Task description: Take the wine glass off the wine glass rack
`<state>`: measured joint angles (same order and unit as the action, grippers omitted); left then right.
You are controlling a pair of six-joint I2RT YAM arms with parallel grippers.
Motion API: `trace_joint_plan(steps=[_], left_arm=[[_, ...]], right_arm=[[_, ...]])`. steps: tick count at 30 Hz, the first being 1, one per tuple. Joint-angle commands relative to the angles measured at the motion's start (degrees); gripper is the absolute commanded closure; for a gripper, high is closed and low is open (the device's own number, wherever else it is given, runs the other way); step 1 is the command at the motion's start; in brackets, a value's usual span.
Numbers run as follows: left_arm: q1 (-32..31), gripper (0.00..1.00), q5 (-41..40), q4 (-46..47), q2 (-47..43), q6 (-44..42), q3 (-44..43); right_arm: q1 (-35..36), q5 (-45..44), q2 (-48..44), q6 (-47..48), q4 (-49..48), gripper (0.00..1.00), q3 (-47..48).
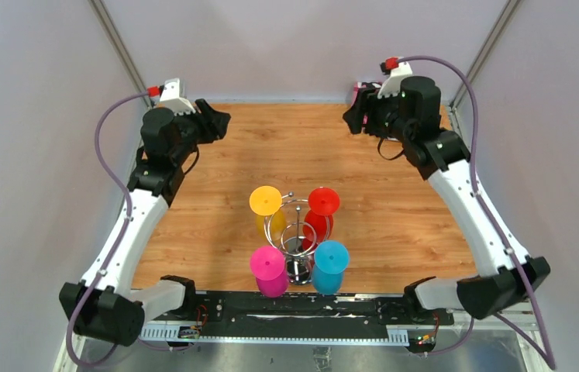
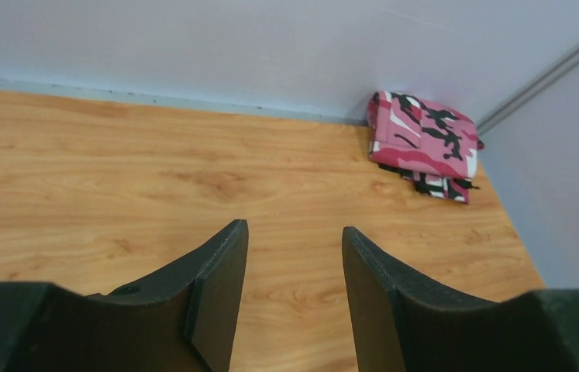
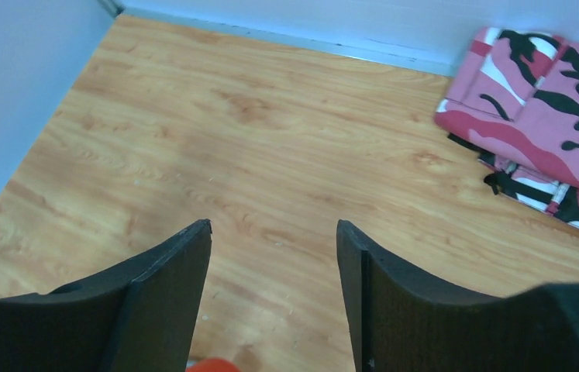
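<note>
White arms (image 1: pixel 125 234), black joints (image 1: pixel 159 129), purple cables (image 1: pixel 433 58)

Four wine glasses (image 1: pixel 265 201) (image 1: pixel 323 201) (image 1: pixel 268 263) (image 1: pixel 331 256), one wine glass rack (image 1: pixel 298 267), one folded cloth (image 2: pixel 424 145).

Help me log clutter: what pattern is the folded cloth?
The cloth is pink, white and black camouflage; clearest in right wrist view.

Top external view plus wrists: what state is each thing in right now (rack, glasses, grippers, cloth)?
Wine glass rack: upright, four glasses on it.
Yellow wine glass: hung upside down.
Red wine glass: hung upside down.
Pink wine glass: hung upside down.
Blue wine glass: hung upside down.
Left gripper: open, empty.
Right gripper: open, empty.
Camouflage cloth: folded.
</note>
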<state>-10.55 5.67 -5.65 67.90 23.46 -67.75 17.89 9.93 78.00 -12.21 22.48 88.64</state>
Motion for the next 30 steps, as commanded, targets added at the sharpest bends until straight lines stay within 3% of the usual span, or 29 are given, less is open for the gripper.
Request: trace_joint_plan(steps=[1,8,17,28,30], left_arm=[[-0.18,0.46,3.06,7.71,-7.20,0.54,5.77],[-0.26,0.45,-1.43,0.64,-12.01,-2.16,6.62],[-0.26,0.44,-1.92,-2.41,-18.26,-1.14,11.01],[-0.26,0.42,-2.65,-3.64,-21.32,-1.49,11.85],[-0.26,0.42,-2.68,-3.59,-21.45,-1.49,12.09]], right_arm=[[9.22,-14.46,-6.42,4.29,6.04,0.36,-2.47],[23.71,-18.87,-11.58,4.27,9.89,0.45,-2.97],[48.58,-32.42,-9.62,3.81,17.06,0.32,-4.50],[55.02,-35.46,-7.22,-0.58,16.58,0.31,-8.02],[55.18,-35.88,-7.18,-0.91,16.24,0.36,-8.65]])
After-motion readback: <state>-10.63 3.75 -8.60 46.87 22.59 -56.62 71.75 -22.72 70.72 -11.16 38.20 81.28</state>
